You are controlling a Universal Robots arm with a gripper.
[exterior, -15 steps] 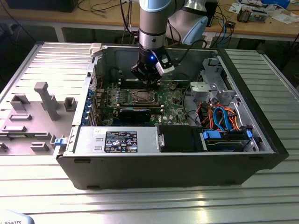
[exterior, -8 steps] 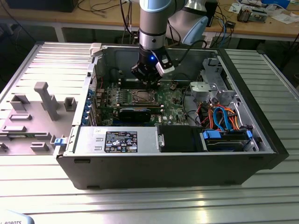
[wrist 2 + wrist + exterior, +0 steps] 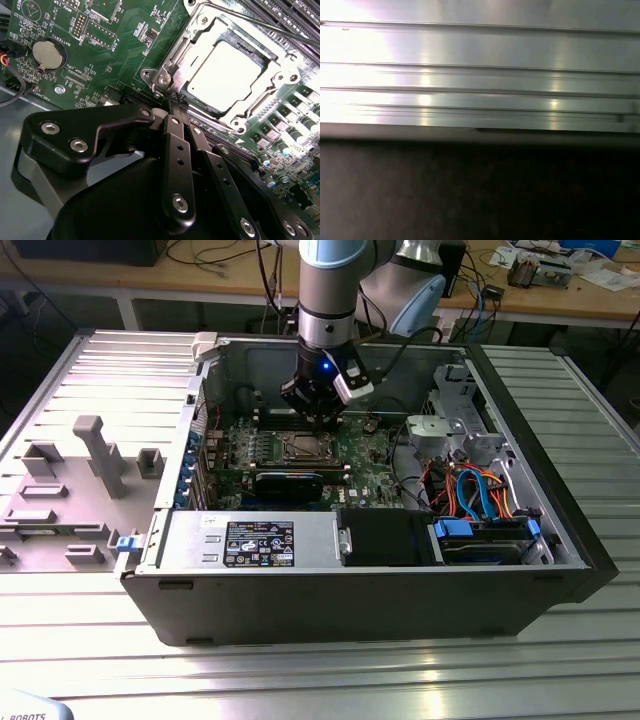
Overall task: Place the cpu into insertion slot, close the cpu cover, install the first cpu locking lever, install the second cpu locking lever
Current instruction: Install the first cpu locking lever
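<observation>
While the black two-fingered gripper [image 3: 175, 102] holds its jaws pressed together at the socket's corner, just beyond lies the small silver-grey square cpu [image 3: 225, 67], seated in the silvery-rimmed insertion slot [image 3: 303, 447] under the closed thin metal cpu cover [image 3: 272, 80].

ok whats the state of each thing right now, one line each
cpu: seated flat in the slot, top showing through the cover's window
cover: closed down over the cpu
lever: thin rod sticking up at an angle from the socket
gripper: shut, tips at the socket's corner
pc case: lying on its side, side panel off
</observation>
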